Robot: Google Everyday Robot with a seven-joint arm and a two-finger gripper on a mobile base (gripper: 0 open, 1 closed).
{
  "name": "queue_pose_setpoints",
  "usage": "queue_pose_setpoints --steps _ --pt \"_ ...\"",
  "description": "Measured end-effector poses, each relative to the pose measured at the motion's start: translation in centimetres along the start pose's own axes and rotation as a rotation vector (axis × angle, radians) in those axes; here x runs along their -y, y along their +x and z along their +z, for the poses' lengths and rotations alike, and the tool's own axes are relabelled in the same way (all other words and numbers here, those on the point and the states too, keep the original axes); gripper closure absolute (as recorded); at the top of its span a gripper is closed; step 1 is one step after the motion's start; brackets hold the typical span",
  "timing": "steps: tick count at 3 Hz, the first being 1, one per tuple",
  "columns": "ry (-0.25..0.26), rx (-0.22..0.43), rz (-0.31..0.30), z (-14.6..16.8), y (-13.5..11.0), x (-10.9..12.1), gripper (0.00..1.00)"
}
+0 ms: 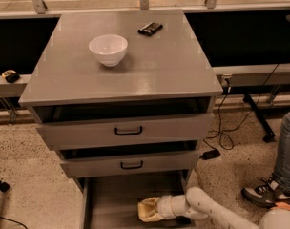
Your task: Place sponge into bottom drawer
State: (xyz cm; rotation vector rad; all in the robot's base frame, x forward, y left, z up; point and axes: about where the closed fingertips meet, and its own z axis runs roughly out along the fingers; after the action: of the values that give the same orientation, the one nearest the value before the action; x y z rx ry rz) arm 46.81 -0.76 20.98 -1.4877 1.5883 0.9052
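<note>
The bottom drawer (pixel 111 199) is pulled out at the foot of the grey cabinet, showing a flat grey floor. My gripper (pixel 150 208) reaches in from the lower right on a white arm and hangs low over the drawer's right half. It is opening to release the sponge (pixel 145 214), a pale yellow lump at its tip, just above or touching the drawer floor. The sponge blends with the yellowish fingers, so its outline is unclear.
The top drawer (pixel 128 130) and the middle drawer (pixel 130 164) stick out slightly above the bottom one. A white bowl (pixel 108 49) and a small black object (pixel 150 28) sit on the cabinet top. A person's leg and shoe (pixel 271 192) and cables (pixel 221 135) are on the right.
</note>
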Motion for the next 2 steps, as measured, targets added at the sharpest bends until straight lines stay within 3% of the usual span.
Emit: queue_pose_setpoints --steps 1,2 --pt "-0.014 0.044 0.08 0.74 0.3 -0.12 0.06" --pt "-0.014 0.044 0.08 0.74 0.3 -0.12 0.0"
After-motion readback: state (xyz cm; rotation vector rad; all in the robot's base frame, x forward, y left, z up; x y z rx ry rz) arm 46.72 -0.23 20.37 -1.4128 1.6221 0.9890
